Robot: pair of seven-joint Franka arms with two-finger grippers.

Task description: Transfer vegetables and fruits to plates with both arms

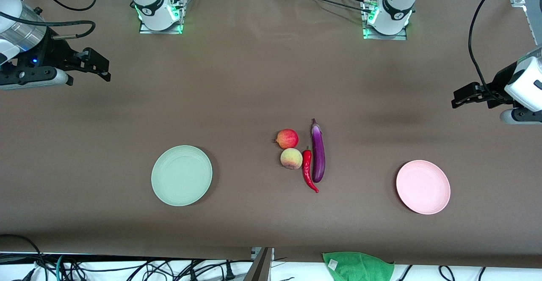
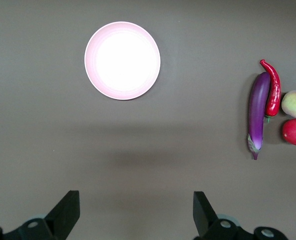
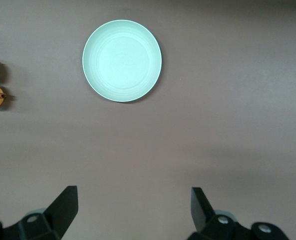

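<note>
**Start state: produce grouped mid-bench, both arms parked**

I read all four items as clustered at frame centre so that either arm can reach them. The eggplant (image 1: pixel 318 152) lies lengthwise, the chili (image 1: pixel 308 170) alongside and touching it. The peach (image 1: pixel 291 158) sits just beside the chili, the pomegranate (image 1: pixel 287 138) directly above the peach in the frame. Nothing is on a plate yet.

The green plate (image 1: pixel 181 175) lies at lower centre-left and the pink plate (image 1: pixel 423 186) at lower right, each well apart from the cluster and toward one arm's end of the bench (image 1: pixel 254 82).

The right claw (image 1: pixel 96 64) hangs at the upper left edge, raised, fingers (image 3: pixel 63 207) apart and empty. The left claw (image 1: pixel 463 96) hangs at the right edge, raised, fingers (image 2: pixel 65 210) apart and empty. Both arms wait.
</note>
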